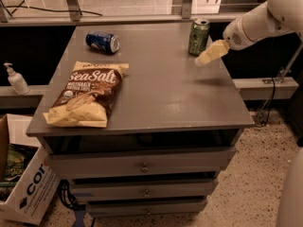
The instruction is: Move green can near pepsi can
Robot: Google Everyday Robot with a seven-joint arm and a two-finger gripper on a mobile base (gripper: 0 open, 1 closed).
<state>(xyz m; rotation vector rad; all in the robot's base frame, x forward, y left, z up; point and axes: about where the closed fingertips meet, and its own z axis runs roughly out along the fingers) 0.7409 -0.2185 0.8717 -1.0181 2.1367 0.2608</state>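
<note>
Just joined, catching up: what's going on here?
The robot's gripper hangs over the drawer cabinet's right rear, just beside the upright green can, not holding it. The pepsi can lies on its side at the left rear, well apart. A Sea Salt chip bag lies front left.
</note>
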